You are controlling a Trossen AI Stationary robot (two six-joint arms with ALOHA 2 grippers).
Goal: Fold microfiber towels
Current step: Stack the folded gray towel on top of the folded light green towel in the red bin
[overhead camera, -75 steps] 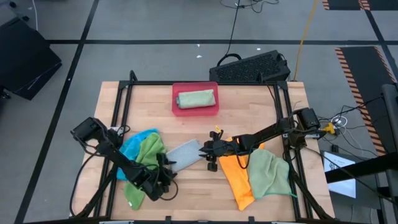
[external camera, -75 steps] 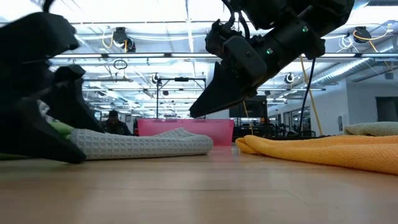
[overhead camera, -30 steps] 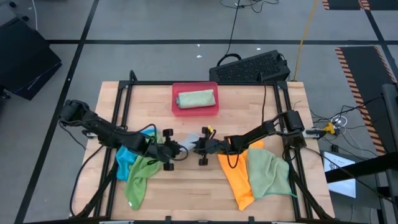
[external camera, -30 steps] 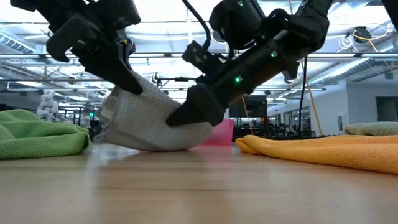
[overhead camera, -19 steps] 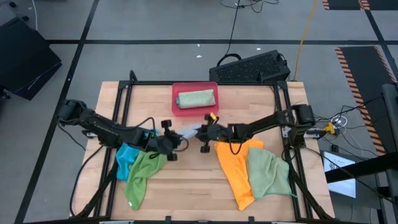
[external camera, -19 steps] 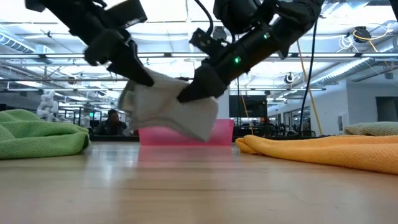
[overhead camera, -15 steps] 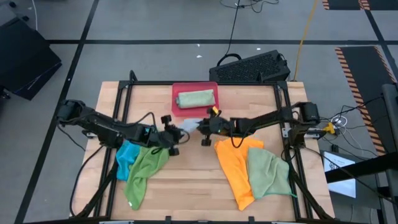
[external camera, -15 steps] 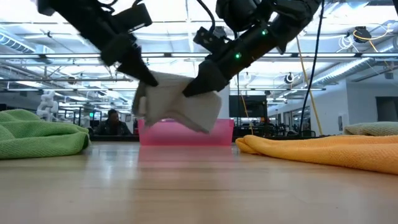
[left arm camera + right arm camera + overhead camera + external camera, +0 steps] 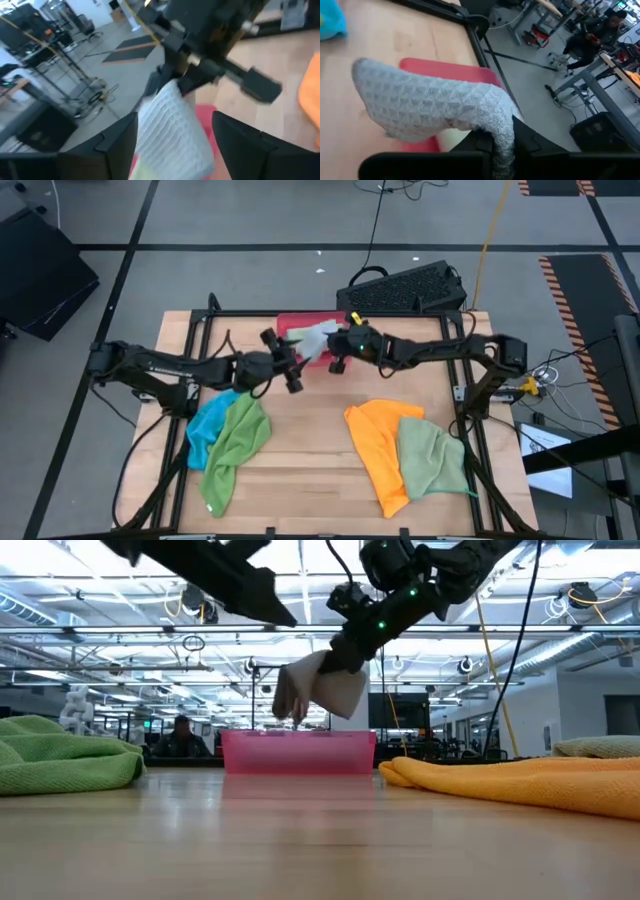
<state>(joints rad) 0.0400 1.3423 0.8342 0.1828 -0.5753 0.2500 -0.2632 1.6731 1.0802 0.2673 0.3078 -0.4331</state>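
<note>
Microfiber towels lie at the near part of the wooden table (image 9: 310,430): a rumpled green and bright blue pair (image 9: 228,442) on the left, an orange towel (image 9: 378,442) overlapped by a pale green one (image 9: 432,460) on the right. Farther back, the right claw (image 9: 338,348) is pinched shut on a folded light grey waffle-textured towel (image 9: 318,690), hanging above the pink-red rectangular tray (image 9: 298,752). The left claw (image 9: 287,360), fingers spread apart, sits just beside it, holding nothing.
</note>
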